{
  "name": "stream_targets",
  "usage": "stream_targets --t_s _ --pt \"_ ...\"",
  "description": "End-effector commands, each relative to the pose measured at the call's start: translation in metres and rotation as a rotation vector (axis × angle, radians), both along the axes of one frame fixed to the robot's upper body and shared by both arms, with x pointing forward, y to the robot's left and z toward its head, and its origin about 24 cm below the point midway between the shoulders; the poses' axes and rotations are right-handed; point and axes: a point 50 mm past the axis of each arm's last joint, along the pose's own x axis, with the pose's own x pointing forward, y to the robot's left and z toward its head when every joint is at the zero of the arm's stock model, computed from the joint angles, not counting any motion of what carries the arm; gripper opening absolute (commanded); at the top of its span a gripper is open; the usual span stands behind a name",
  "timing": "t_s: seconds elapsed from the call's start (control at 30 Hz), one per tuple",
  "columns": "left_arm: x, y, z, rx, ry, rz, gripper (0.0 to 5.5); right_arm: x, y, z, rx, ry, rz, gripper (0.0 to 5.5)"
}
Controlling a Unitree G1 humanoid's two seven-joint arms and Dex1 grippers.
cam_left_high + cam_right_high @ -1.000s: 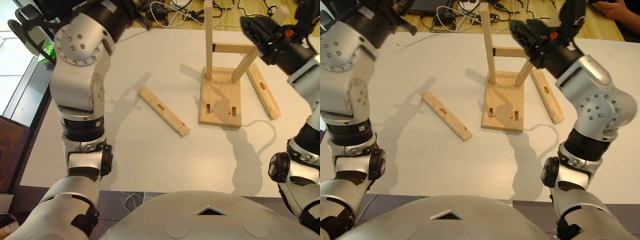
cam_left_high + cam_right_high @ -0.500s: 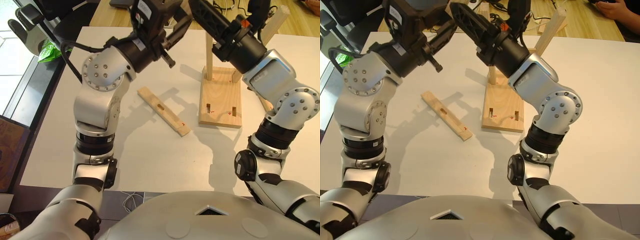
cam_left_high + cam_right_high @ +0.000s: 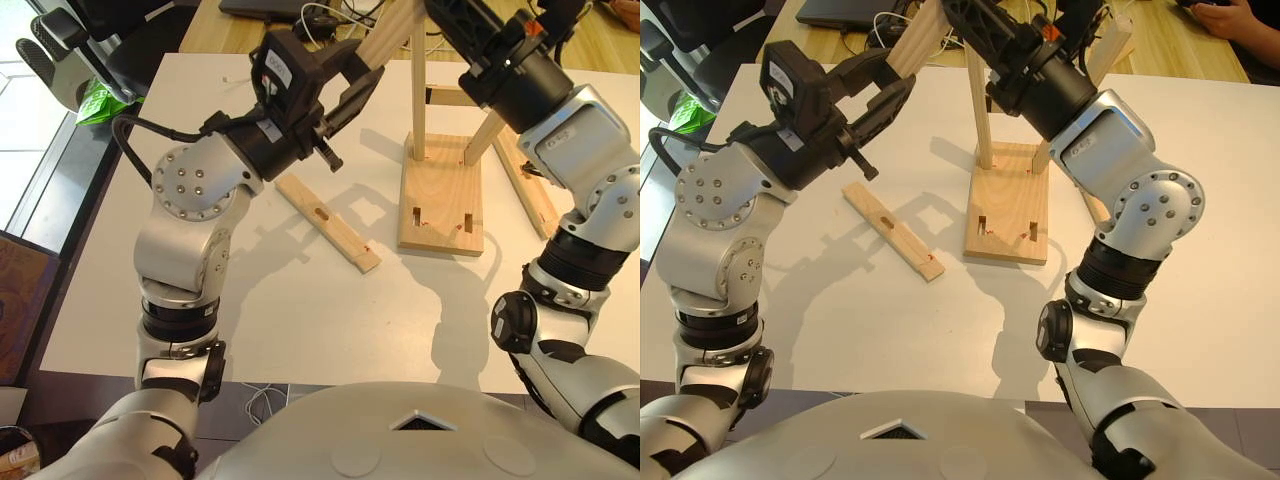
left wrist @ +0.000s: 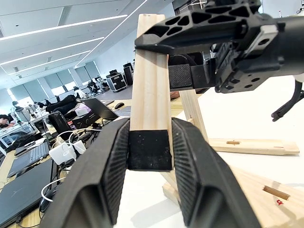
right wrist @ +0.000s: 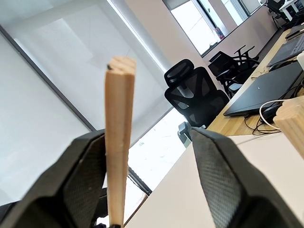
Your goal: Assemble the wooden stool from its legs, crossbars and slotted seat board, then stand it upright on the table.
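A wooden leg (image 3: 385, 40) slants up over the table's far side. My left gripper (image 3: 350, 88) is shut on its lower end, as the left wrist view (image 4: 149, 126) shows. My right gripper (image 4: 156, 59) straddles the upper end, open, with the leg (image 5: 118, 142) against one finger only. The slotted seat board (image 3: 440, 205) lies flat, carrying an upright leg (image 3: 418, 100), a crossbar (image 3: 455, 97) and a tilted leg (image 3: 487, 135). A loose slotted piece (image 3: 328, 222) lies left of the board. Another (image 3: 530, 190) lies to its right, partly behind my right arm.
The white table (image 3: 300, 320) has bare room in front and to the left. Beyond its far edge, a wooden desk holds cables (image 3: 325, 15) and a laptop (image 3: 840, 10). Office chairs (image 3: 60, 45) stand off the table's left corner.
Both arms have swung in from the sides and now meet above the table's far edge. A leg now shows between the two grippers. The stool parts on the table have not moved.
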Motion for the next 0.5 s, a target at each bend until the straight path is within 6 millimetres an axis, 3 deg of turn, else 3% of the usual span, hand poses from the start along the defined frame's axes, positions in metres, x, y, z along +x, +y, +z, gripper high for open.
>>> stream_targets --t_s 0.03,0.5 --pt "0.0000 -0.0015 -0.0007 0.008 0.008 0.001 1.31 0.0007 0.0012 0.0057 -0.001 -0.016 0.011 2.77" --pt "0.0062 -0.0004 -0.0067 0.045 0.020 0.039 1.31 0.0004 -0.0004 0.0107 0.026 -0.039 0.000 0.42"
